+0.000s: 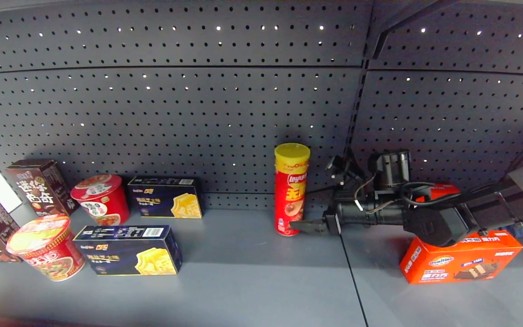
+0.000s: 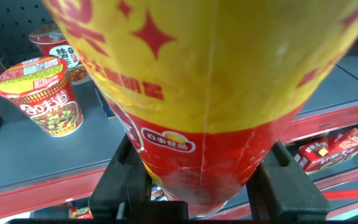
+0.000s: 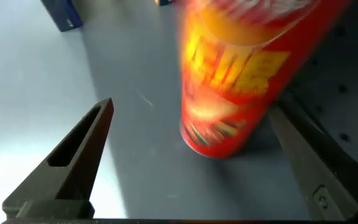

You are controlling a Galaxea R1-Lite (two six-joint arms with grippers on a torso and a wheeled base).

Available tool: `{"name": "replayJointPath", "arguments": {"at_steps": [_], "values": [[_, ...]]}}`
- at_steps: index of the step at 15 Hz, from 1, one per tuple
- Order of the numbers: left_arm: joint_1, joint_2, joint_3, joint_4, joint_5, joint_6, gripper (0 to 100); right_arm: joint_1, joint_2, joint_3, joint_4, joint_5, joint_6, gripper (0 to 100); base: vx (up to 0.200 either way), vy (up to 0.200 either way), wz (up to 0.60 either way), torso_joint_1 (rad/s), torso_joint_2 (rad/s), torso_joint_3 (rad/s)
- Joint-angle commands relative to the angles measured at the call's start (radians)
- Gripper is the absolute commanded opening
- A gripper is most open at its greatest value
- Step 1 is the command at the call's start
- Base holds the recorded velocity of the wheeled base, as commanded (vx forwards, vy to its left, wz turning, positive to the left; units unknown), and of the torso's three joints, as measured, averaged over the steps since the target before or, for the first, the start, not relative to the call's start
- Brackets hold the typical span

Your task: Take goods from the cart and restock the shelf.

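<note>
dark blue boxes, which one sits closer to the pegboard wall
The dark blue cardboard box beside the rear red noodle cup, close to the perforated back wall. The other dark blue box lies farther forward, next to the front noodle cup.

Big chip can (image 2: 216, 74) right up close, yellow above, red below, sitting between the two black fingers of the left tool (image 2: 204, 183), one finger tight against each side. Behind it on the grey shelf (image 2: 17, 155), a noodle cup (image 2: 40, 93) stands upright, with a red cup (image 2: 58, 46) farther back. Below the shelf's red edge lies a red packet (image 2: 325, 149).
</note>
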Motion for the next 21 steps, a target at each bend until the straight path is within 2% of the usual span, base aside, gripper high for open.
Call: {"name": "replayJointPath", "arguments": {"at_steps": [1, 6, 11, 16, 21], "values": [[0.0, 0.0, 0.002, -0.001, -0.001, 0.0, 0, -0.01, -0.003, -0.004, 0.0, 0.0, -0.001, 100, 0.0, 0.0, 0.0, 0.0, 0.0, 0.0], [0.0, 0.002, -0.004, 0.001, -0.001, 0.0, 0, -0.005, 0.066, -0.044, -0.022, -0.001, 0.003, 100, 0.0, 0.0, 0.0, 0.0, 0.0, 0.0], [0.0, 0.002, -0.007, 0.002, -0.001, 0.0, 0, -0.002, 0.167, -0.153, -0.022, -0.001, 0.007, 100, 0.0, 0.0, 0.0, 0.0, 0.0, 0.0], [0.001, 0.002, 0.007, 0.004, 0.001, 0.0, 0, -0.007, 0.192, -0.167, -0.031, -0.004, 0.007, 100, 0.0, 0.0, 0.0, 0.0, 0.0, 0.0], [0.001, -0.001, 0.01, 0.004, 0.001, 0.0, 0, 0.008, 0.238, -0.253, -0.034, -0.003, 0.007, 100, 0.0, 0.0, 0.0, 0.0, 0.0, 0.0]]}}
